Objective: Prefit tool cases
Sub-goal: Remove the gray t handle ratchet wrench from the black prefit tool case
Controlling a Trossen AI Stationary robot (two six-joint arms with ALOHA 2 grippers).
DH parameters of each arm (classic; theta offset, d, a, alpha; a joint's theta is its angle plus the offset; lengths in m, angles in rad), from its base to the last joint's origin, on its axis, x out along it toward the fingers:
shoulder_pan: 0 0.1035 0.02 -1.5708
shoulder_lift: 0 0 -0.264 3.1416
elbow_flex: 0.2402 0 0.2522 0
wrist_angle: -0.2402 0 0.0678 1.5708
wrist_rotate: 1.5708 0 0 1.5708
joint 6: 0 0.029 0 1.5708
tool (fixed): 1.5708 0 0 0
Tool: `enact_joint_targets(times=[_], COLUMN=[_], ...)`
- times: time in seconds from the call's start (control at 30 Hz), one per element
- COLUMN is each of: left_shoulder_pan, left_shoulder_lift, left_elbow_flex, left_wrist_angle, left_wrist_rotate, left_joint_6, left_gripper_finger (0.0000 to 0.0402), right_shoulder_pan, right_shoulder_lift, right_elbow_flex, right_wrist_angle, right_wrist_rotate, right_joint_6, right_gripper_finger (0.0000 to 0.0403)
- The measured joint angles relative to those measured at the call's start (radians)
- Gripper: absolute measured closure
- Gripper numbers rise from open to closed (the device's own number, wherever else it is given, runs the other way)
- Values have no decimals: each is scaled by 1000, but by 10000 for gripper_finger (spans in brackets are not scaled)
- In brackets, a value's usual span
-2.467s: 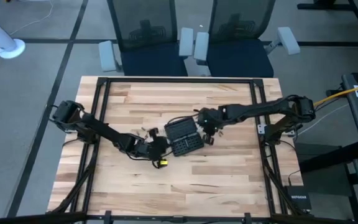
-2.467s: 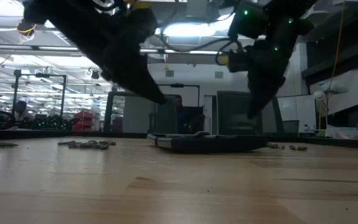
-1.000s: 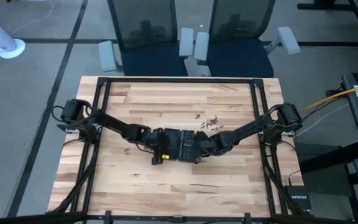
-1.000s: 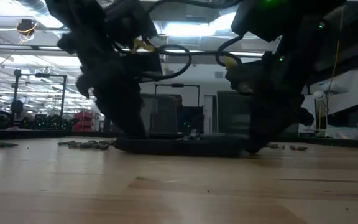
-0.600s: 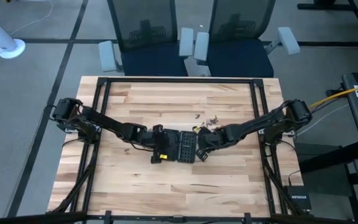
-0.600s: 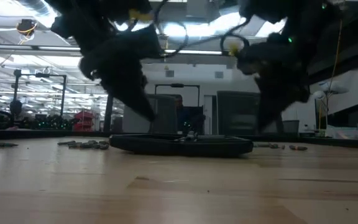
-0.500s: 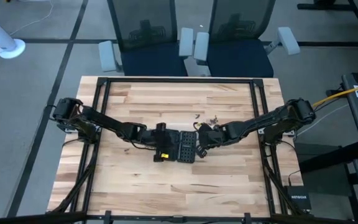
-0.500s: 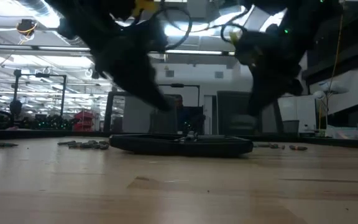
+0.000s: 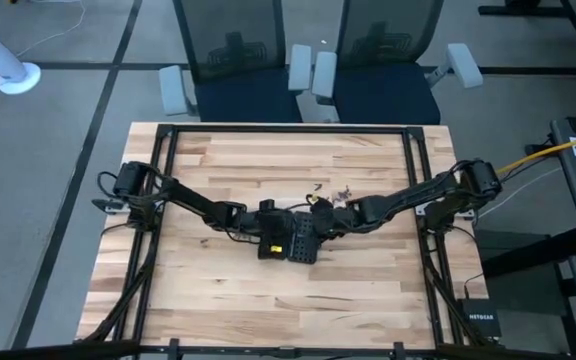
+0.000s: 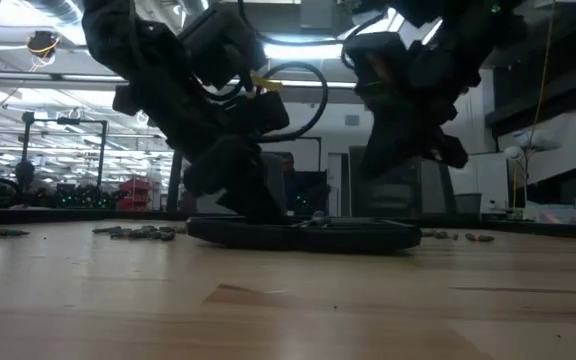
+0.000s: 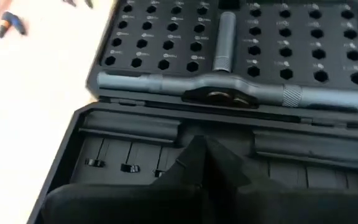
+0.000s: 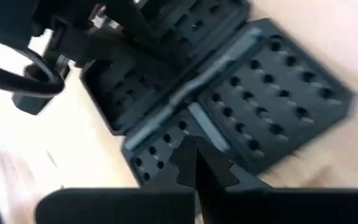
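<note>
The black tool case lies open and flat on the wooden table, both halves up. One half shows a grid of bit holes. A grey T-handle driver lies along the hinge. My left gripper is shut, with its tips down on the case's ribbed half, and it reaches the case's left part in the low view. My right gripper is shut and hangs above the case's right side, clear of it. My left gripper sets its shut fingertips on the inner face of the case's ribbed half, near that half's middle. It comes slanting down from the table's left. The case stays flat on the table under it.
Loose small bits lie behind the case and along the far table line. A black frame borders the tabletop. Two office chairs stand past the far edge. A black box sits off the table's near right corner.
Both grippers stood down on the case, then lifted off it. My left gripper has since tipped and come back down onto the case's left half, a little toward the table's right. My right gripper has stayed raised. The case has kept flat.
</note>
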Motion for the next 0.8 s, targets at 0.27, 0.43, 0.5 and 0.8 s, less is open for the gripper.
enact_joint_targets(times=[0.27, 0.43, 0.5, 0.8], left_shoulder_pan=[-4, -17, -23, -24], left_shoulder_lift=[8, 7, 7, 7], left_elbow_flex=[1, 1, 1, 0], left_wrist_angle=[9, 2, 2, 7], left_wrist_rotate=[-1, -5, -6, 1], left_joint_6=[-33, -34, -31, -36], left_gripper_finger=[401, 401, 402, 401], right_shoulder_pan=[-1, -1, -1, 14], right_shoulder_lift=[39, 27, 24, 41], right_elbow_flex=[0, 0, 1, 1], right_wrist_angle=[33, -74, -131, -115], right_wrist_rotate=[-18, -10, -19, 18], right_joint_6=[53, 64, 91, 207], right_gripper_finger=[403, 403, 403, 403])
